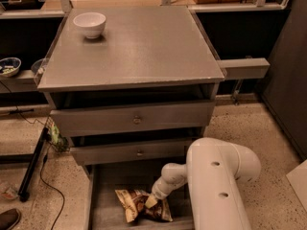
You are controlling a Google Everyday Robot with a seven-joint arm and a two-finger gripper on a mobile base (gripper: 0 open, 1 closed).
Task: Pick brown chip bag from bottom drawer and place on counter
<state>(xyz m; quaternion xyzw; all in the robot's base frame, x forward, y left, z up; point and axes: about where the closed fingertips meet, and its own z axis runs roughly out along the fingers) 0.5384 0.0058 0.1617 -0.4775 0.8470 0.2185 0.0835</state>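
The brown chip bag (133, 202) lies crumpled on the grey floor of the pulled-out bottom drawer (108, 186), near its front. My white arm reaches down from the lower right, and my gripper (150, 202) is down on the bag's right half, touching it. The bag and my wrist hide the fingertips. Above the three drawers, the counter (144, 47) is a wide matte grey square top.
A white bowl (89, 24) stands on the counter's back left corner. The two upper drawers (136, 120) with small knobs are slightly open above the bag. A black stand and cable (31, 169) lie on the speckled floor at left. A grey ledge (242, 68) juts out at right.
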